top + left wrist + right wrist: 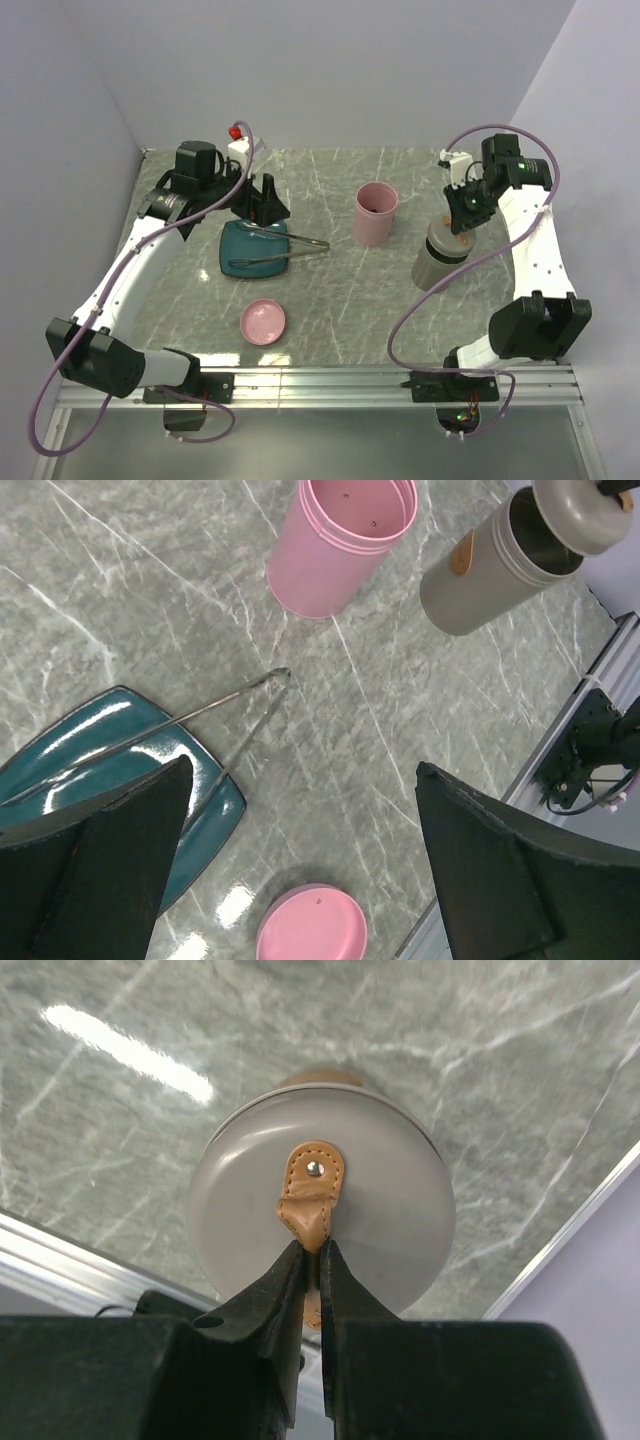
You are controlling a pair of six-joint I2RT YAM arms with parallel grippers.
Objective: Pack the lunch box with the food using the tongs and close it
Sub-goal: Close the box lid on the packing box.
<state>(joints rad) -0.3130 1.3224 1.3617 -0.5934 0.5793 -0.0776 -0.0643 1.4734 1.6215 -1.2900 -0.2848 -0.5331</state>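
The round grey lid (380,1210) is pinched by its tan leather tab (312,1195) in the right gripper (310,1255), baring the grey cylindrical lunch box (480,580) for filling. The left gripper (303,770) is spread above the slim silver tongs (200,715).

The top view looks steeply down from above and behind the near edge, taking in the whole surface (330,300); the left wrist view hangs above the teal plate (110,720), tilted toward the pink canister (340,550) and grey canister (480,580) at its upper edge, all shared with the top view; the right wrist view sits close over the grey lid (380,1210), facing down.
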